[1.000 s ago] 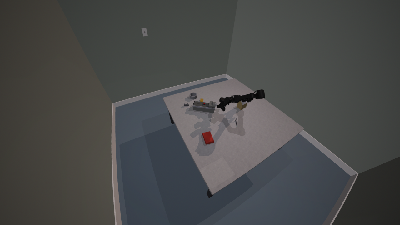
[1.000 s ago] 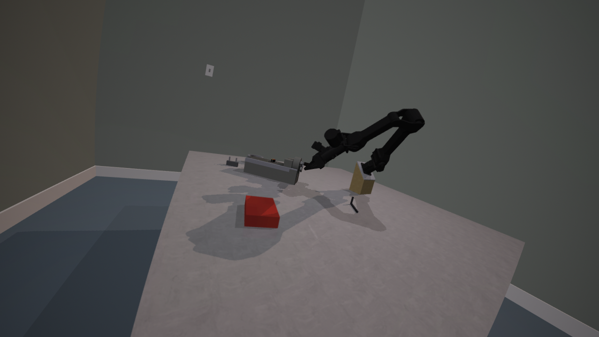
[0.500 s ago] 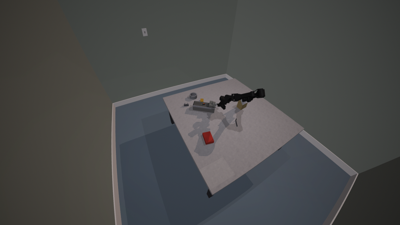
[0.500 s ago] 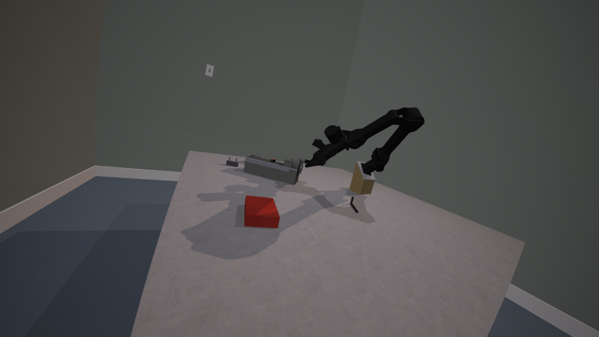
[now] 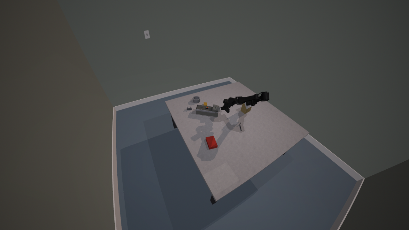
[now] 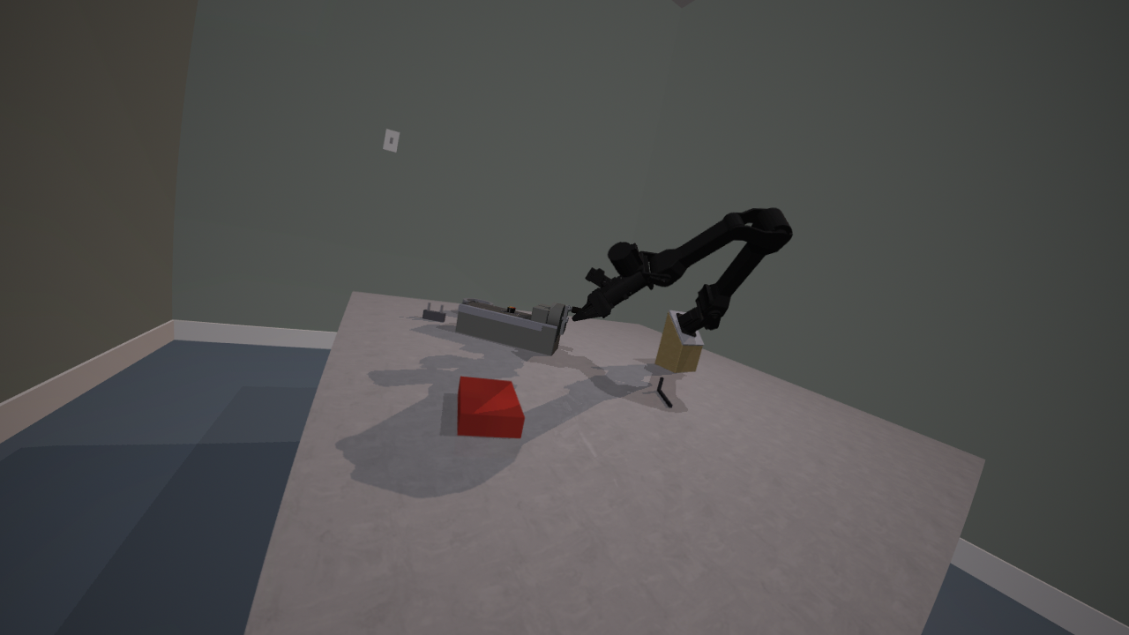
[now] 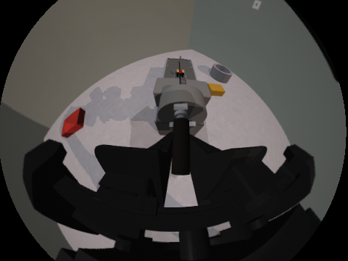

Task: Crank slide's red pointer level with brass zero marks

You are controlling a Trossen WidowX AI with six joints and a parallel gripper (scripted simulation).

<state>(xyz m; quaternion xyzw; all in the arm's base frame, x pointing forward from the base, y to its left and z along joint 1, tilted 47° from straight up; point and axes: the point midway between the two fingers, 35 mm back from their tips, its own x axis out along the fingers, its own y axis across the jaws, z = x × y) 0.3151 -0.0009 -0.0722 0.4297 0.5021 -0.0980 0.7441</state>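
Observation:
The grey machine (image 5: 207, 113) (image 6: 504, 327) (image 7: 160, 88) stands on the table, its round crank disc (image 7: 183, 97) facing the arm. My gripper (image 5: 221, 108) (image 6: 574, 315) (image 7: 178, 135) is shut on the black crank handle (image 7: 180, 135), which shows between the fingers in the wrist view. The grey crank arm (image 7: 180, 107) meets the handle at its far end. On top of the slide, the red pointer (image 7: 180, 72) appears between the two small brass marks, close to level with them. It is too small to tell whether it is exactly level.
A red block (image 5: 211, 142) (image 6: 489, 407) (image 7: 73, 123) lies on the near side. Beside the machine are a yellow block (image 5: 204, 103) (image 7: 216, 90) and a grey ring (image 5: 196, 101) (image 7: 217, 76). A small two-pin part (image 5: 189, 108) (image 6: 434, 316) lies beyond it. A black bent key (image 5: 240, 126) (image 6: 662, 392) lies near the arm's base.

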